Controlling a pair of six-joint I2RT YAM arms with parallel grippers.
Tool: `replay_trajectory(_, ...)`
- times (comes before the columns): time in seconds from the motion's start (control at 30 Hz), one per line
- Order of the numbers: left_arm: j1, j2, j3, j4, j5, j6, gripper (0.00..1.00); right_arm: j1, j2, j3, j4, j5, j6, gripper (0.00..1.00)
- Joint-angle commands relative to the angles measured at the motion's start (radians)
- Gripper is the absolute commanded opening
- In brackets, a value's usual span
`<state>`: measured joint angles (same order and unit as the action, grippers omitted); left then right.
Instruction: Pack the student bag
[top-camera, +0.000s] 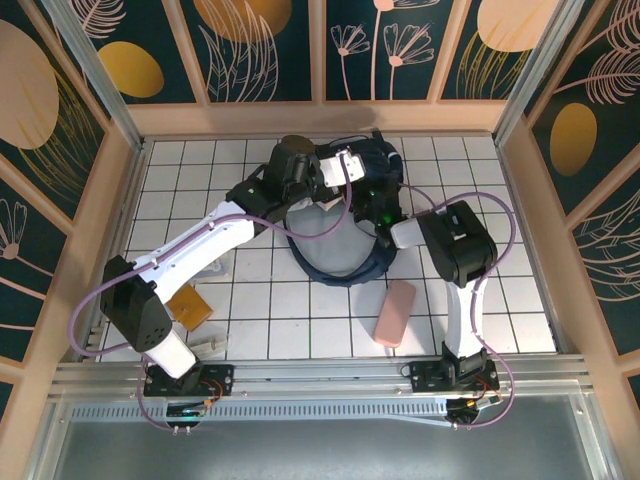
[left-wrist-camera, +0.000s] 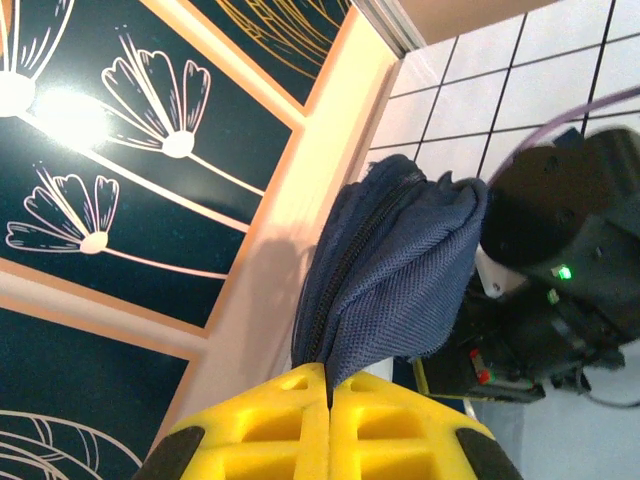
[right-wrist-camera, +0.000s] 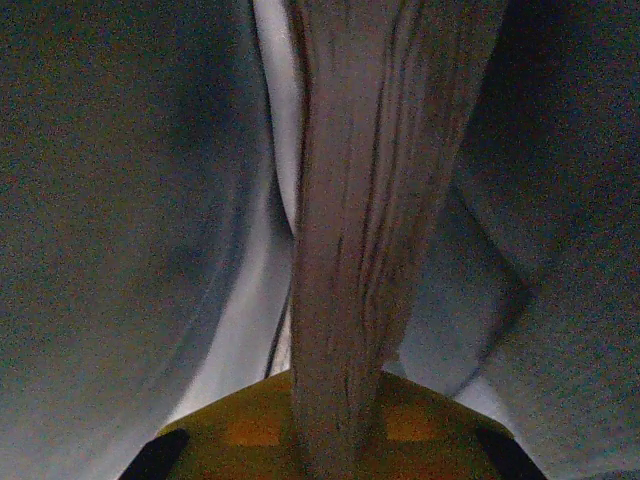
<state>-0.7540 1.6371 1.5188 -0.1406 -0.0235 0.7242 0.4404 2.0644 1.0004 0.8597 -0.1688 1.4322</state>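
Note:
The student bag (top-camera: 378, 266) lies open mid-table, navy outside with a pale lining. My left gripper (left-wrist-camera: 330, 375) is shut on a fold of its navy fabric (left-wrist-camera: 400, 270) beside the zipper, holding the rim up at the far side. In the top view the left arm (top-camera: 230, 230) reaches to the bag's far rim, and the right arm (top-camera: 455, 245) reaches in from the right. My right gripper (right-wrist-camera: 335, 395) is down in the dim inside of the bag, shut on a pale book (right-wrist-camera: 370, 200) seen edge-on, pages showing. The bag's grey lining (right-wrist-camera: 120, 200) surrounds it.
A pink pencil case (top-camera: 395, 311) lies on the tiles in front of the bag, near the right arm's base. A flat tan item (top-camera: 190, 306) and a small white object (top-camera: 210, 345) lie near the left arm's base. Wooden walls (top-camera: 130, 190) enclose the table.

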Motion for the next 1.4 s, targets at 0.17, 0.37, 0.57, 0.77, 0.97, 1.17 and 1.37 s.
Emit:
replay_trajectory(0.17, -0.001, 0.060, 0.145, 0.027, -0.018, -0.182, 0.00, 0.082, 0.066, 0.128, -0.049, 0.479, 0.244, 0.00)
replay_trajectory(0.37, 0.000, 0.120, 0.187, 0.038, 0.000, -0.286, 0.00, 0.120, 0.106, 0.248, -0.215, 0.530, 0.355, 0.18)
replay_trajectory(0.57, 0.001, 0.147, 0.189, 0.058, -0.073, -0.261, 0.00, 0.132, 0.017, 0.242, -0.367, 0.463, 0.345, 0.41)
replay_trajectory(0.77, 0.009, 0.201, 0.218, 0.051, -0.135, -0.203, 0.00, 0.145, -0.184, 0.106, -0.546, 0.391, 0.284, 0.52)
replay_trajectory(0.97, 0.030, 0.256, 0.250, 0.049, -0.175, -0.202, 0.00, 0.125, -0.391, -0.048, -0.668, 0.256, 0.166, 0.52)
replay_trajectory(1.17, 0.035, 0.239, 0.212, 0.017, -0.069, -0.168, 0.04, 0.064, -0.641, -0.157, -0.880, 0.203, -0.156, 0.51)
replay_trajectory(1.37, 0.039, 0.089, 0.050, -0.056, 0.308, -0.174, 0.62, -0.177, -0.840, -0.240, -1.020, 0.044, -0.642, 0.52)
